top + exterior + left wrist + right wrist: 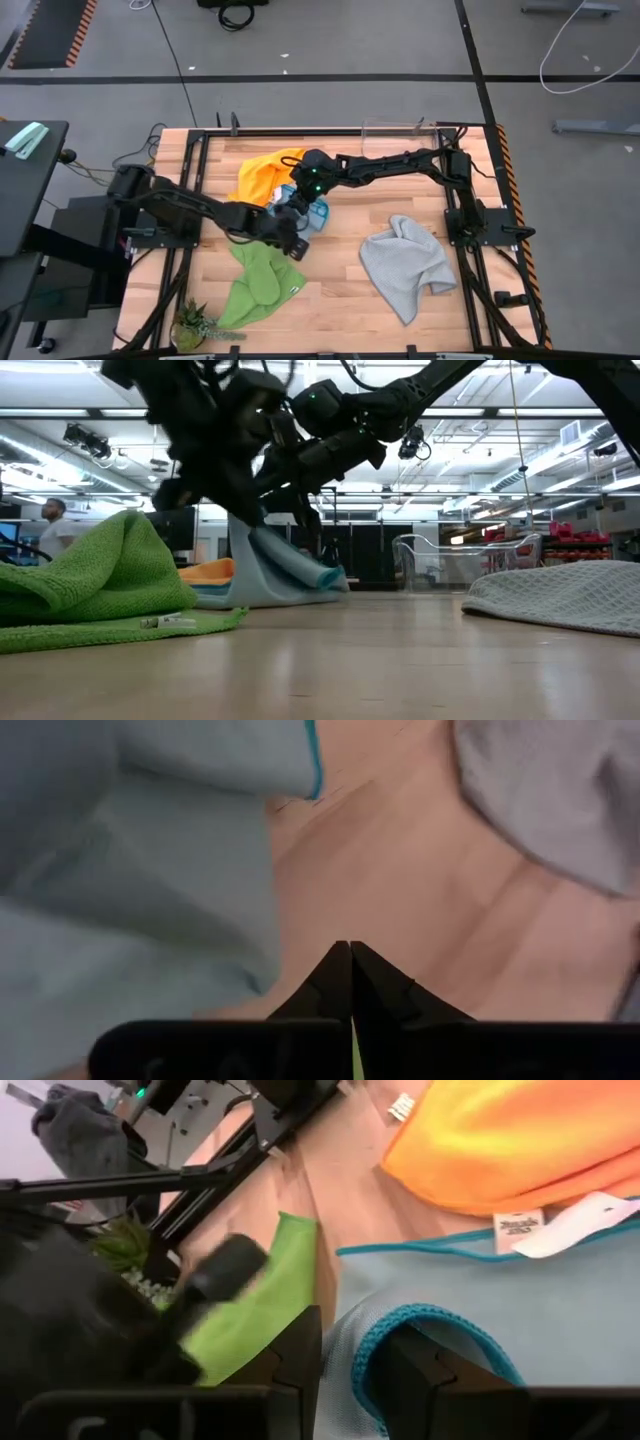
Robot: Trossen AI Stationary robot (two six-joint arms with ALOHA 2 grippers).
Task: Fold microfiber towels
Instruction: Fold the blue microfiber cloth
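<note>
Green towel crumpled nearest the low camera; both grippers at the light blue towel mid-table.

Low view: grey towel loosely rumpled on the right side, clear bin behind, its contents not discernible, a person in the room beyond; the dark arms hide the blue towel's lifted top. High view: left gripper just beside the blue towel, orange towel touching it, a small plant at the table edge. Left wrist view: fingers pressed together, empty, blue cloth close ahead. Right wrist view: right gripper pinching the blue towel's teal-edged hem; orange towel beyond.
</note>
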